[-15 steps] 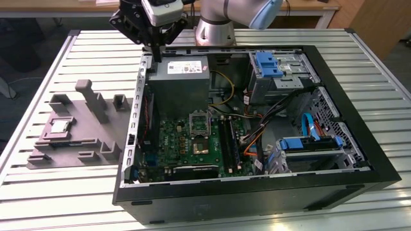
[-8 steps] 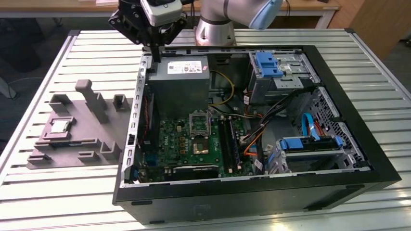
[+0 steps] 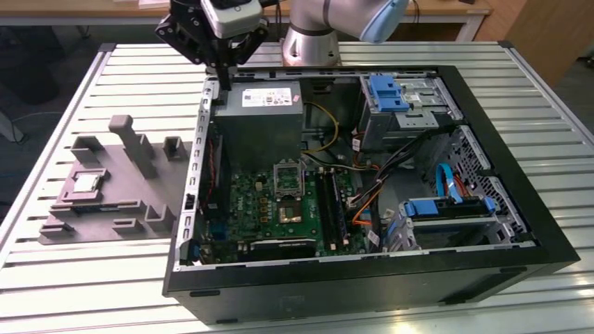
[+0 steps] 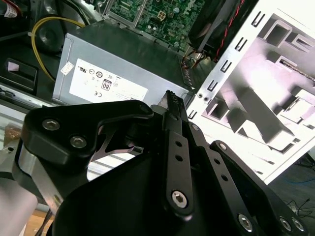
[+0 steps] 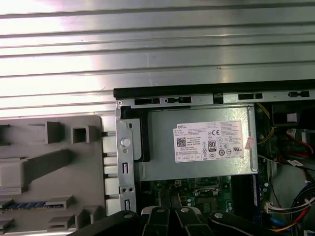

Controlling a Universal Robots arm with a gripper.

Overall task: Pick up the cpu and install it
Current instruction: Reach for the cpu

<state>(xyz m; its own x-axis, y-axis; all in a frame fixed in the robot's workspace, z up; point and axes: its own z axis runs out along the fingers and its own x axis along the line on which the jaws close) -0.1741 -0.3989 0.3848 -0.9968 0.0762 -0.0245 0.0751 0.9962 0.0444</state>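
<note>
Lying on a grey fixture [image 3: 125, 186], the silvery square cpu [image 3: 85, 182] sits apart from clenched jaws.

This looks like a robotics lab or test workshop. A silver and pale-blue jointed robot arm [image 3: 320, 28] with a black multi-link tool [image 3: 222, 78] rises from a ribbed aluminium-slat surface [image 3: 557, 139]. On the surface lie an opened black computer tower case [image 3: 371, 289], its green circuit board [image 3: 250, 202] bare, and a grey moulded plastic parts fixture [image 3: 130, 202]. Light wooden desks [image 3: 93, 8] stand behind.
</note>
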